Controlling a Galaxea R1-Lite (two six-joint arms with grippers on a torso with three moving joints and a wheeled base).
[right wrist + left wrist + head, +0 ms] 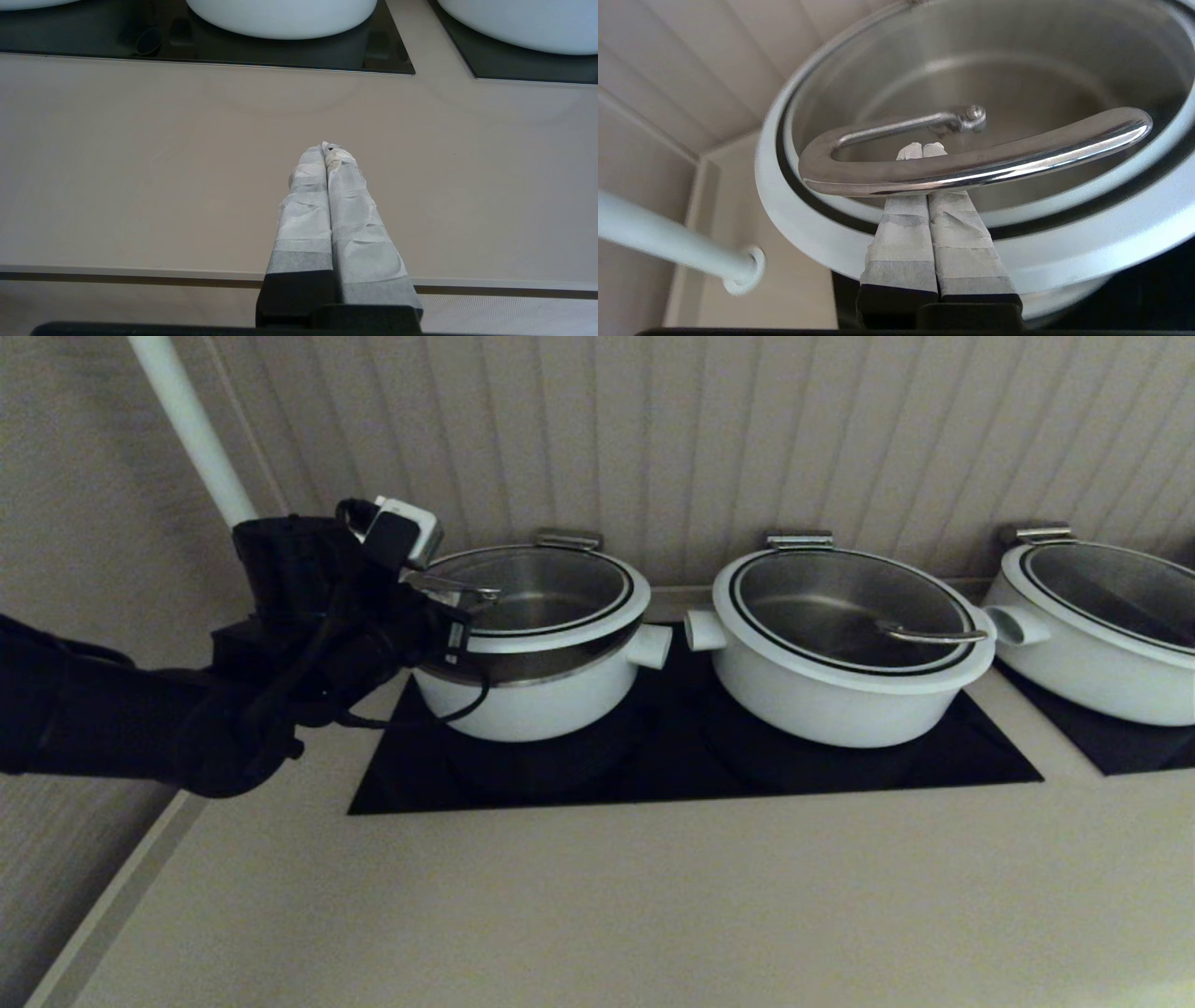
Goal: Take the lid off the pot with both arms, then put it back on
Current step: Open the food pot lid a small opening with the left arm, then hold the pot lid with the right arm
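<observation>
One lid [546,593] raised and tilted over one pot [523,695], its wire handle [971,161] resting across left gripper [922,149], jaws clenched together beneath it. Right gripper [327,149] jaws clenched, empty, above tabletop [140,163]. Two wider pots [840,691] beyond, three total.

Your lid [546,593]: round glass, white rim, black inner ring, arched steel wire handle [971,163]. It sits raised and tilted above the pot [523,695], its 9 o'clock edge up, a band of the pot's steel wall showing beneath the rim. The pot: deep white body, steel inside, stubby white side handle at 3 o'clock. It stands on the black hob panel at the worktop's 10 o'clock.
</observation>
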